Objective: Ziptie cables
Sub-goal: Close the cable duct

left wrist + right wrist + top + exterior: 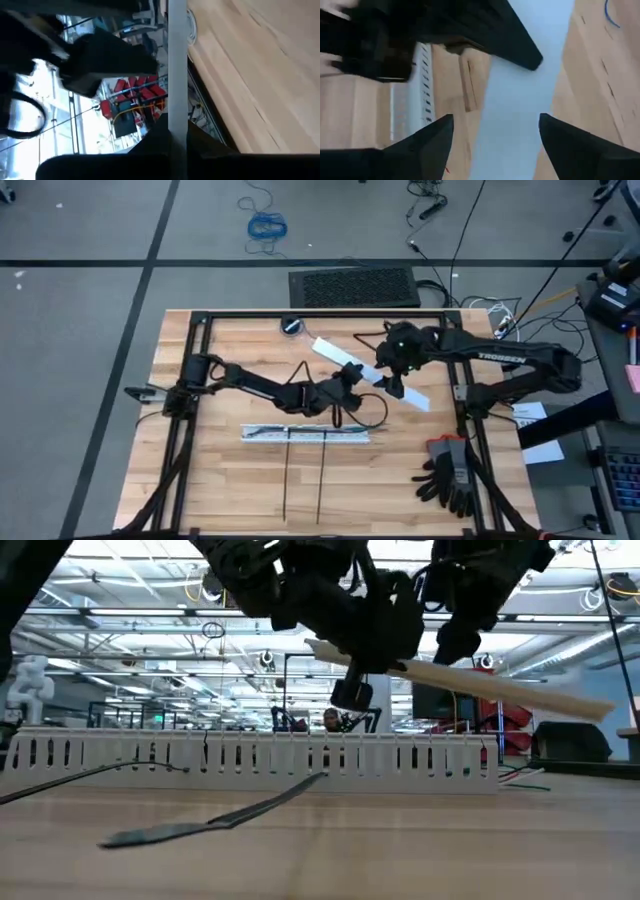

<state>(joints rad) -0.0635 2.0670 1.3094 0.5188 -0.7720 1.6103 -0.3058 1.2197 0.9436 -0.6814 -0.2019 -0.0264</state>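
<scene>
A long white strip is lifted slantwise over the table's middle. My left gripper is shut on it. My right gripper hovers open just to the right, with the strip passing between its spread fingers; I cannot tell whether they touch it. A white slotted strip lies flat across the table, nearer the front. Two thin dark zipties run from it toward the near edge. A thin dark wire curls by the slotted strip's right end; whether it belongs to the cables I cannot tell. My left gripper pinches the lifted white strip toward its left end between its two fingers, reaching in from the table's left. The strip hangs clear of the table, tilted, its right end lower.
Black gloves lie at the near right corner. A small round object sits near the far edge. A black frame borders the wooden top. A ziptie lies in the low view's foreground.
</scene>
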